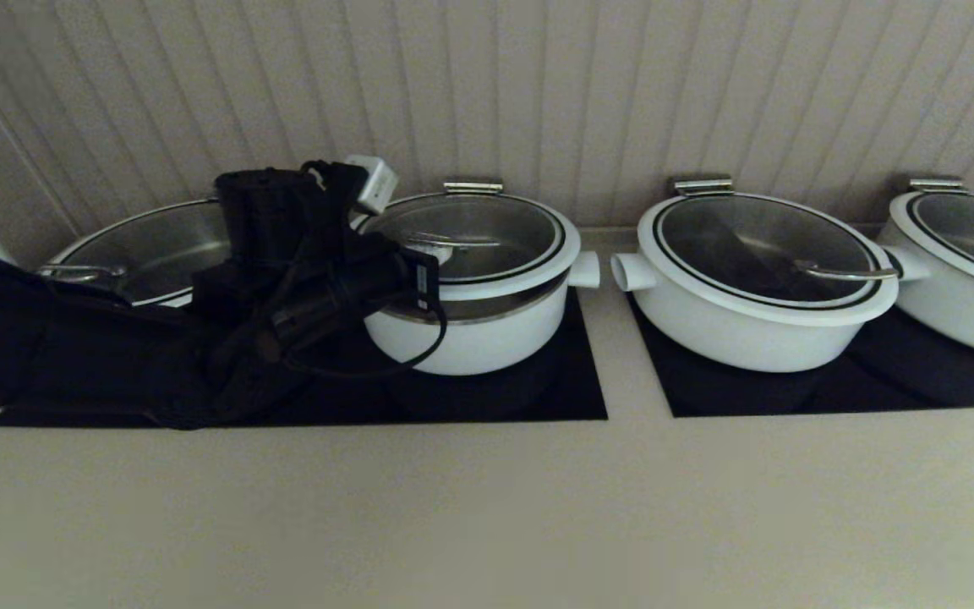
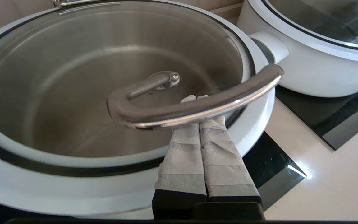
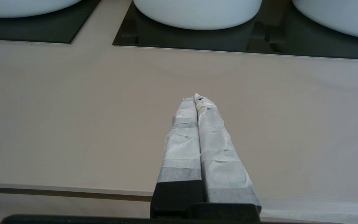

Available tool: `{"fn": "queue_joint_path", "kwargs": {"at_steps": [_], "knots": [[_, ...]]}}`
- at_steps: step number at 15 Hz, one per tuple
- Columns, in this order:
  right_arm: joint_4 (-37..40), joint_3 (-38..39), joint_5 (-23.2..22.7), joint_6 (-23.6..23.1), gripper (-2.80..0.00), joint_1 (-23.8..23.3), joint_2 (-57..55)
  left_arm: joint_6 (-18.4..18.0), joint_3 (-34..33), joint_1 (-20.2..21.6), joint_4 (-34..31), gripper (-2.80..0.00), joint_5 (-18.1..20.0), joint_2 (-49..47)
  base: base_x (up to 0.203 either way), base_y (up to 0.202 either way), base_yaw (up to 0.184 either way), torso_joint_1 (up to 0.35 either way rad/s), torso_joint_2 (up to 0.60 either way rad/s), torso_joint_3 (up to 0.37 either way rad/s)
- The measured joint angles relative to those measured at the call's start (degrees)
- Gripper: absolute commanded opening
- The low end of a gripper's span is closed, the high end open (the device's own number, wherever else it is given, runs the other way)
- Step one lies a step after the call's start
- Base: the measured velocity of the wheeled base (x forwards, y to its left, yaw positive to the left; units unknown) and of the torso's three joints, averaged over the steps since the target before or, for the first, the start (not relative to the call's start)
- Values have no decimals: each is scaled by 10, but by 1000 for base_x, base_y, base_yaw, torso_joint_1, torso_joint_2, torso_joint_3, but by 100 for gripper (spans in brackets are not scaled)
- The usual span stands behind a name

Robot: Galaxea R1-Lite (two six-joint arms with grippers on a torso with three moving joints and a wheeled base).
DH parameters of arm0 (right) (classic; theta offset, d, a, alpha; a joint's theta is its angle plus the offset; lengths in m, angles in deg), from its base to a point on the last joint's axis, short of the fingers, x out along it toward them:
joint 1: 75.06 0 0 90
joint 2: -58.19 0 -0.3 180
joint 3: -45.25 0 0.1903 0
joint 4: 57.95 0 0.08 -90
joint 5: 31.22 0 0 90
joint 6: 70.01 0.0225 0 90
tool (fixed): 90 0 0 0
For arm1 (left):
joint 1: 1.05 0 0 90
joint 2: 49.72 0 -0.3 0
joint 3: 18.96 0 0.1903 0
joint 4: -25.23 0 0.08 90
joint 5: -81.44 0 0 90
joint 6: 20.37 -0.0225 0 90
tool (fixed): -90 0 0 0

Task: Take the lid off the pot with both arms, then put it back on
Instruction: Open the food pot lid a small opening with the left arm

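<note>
You see a white pot (image 1: pixel 474 334) with steel-grey interior, its clear lid (image 2: pixel 104 77) rimmed white with a thin black ring, on a black glass panel (image 1: pixel 571 381) set in the beige bench (image 1: pixel 487 507).

The lid (image 2: pixel 73 93) is clear, smooth glass with a glossy white rim; its curved handle (image 2: pixel 194 107) is polished steel. The pot (image 1: pixel 474 334) looks enamelled white outside, brushed steel within. Both grippers' fingers (image 2: pixel 197 149) (image 3: pixel 197 146) wear wrinkled, matt, tape-like wrapping, perhaps paper. Black panels (image 1: pixel 571 389) are glossy glass; the beige surface (image 1: pixel 487 507) is smooth.
</note>
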Motion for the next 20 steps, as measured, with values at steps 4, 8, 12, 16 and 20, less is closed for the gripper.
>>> {"fn": "queue_joint_path", "kwargs": {"at_steps": [4,8,12,16,20], "knots": [[-6,0,-1,0,-280,0,0,-7,20,0,2,-280,0,-8,0,0,0,0,0,0],[-62,-17,-23,-2,-280,0,0,-15,23,0,2,-280,-1,-8,0,0,0,0,0,0],[-26,-90,-113,-1,-280,2,-15,-15,19,0,3,-280,-1,-6,0,0,0,0,0,0],[-23,-176,-194,-2,-280,3,-115,-20,19,0,2,-280,-1,-4,0,0,0,0,0,0],[-24,-230,-309,-23,-280,3,-248,-21,22,0,2,-280,0,-6,0,0,0,0,0,0]]}}
